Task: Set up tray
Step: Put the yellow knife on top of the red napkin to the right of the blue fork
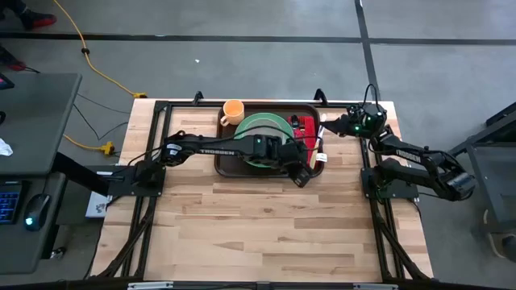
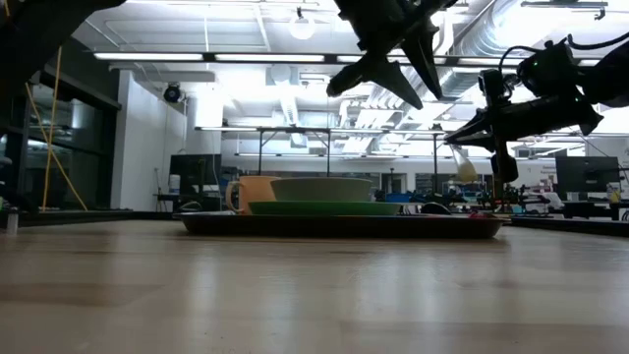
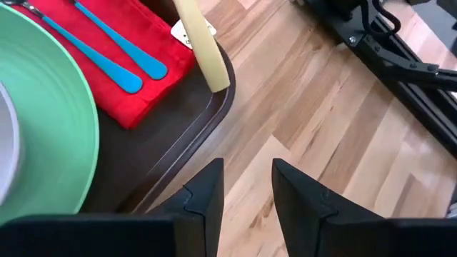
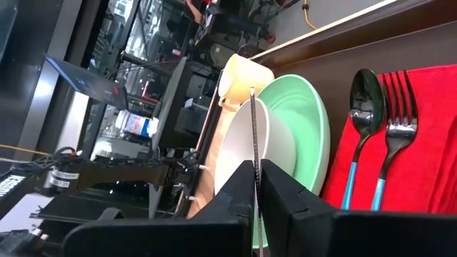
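Note:
The dark brown tray point(image 1: 242, 171) lies at the table's far middle. On it are a green plate point(image 1: 262, 129) with a pale bowl point(image 4: 239, 143), a yellow cup point(image 1: 232, 111), and a red napkin point(image 1: 305, 129). A blue-handled spoon point(image 4: 364, 121) and fork point(image 4: 396, 121) lie on the napkin. My right gripper point(image 1: 325, 126) hovers by the tray's right rim, shut on a cream-handled knife point(image 3: 203, 43). My left gripper point(image 3: 246, 193) is open, raised over the tray's near right corner point(image 3: 178, 135). My right gripper pinches the knife between its two fingers; its thin edge point(image 4: 253, 128) runs out from between them in the right wrist view. The knife is lifted clear, and its cream handle end point(image 2: 465, 169) hangs below the fingers over the tray's right rim.
Bare wooden table point(image 1: 266, 225) spreads from the tray to the near edge. The right arm's base point(image 1: 395, 181) stands at the table's right, and black frame rails point(image 3: 400, 50) run along that side. The left arm point(image 1: 210, 149) stretches across the tray.

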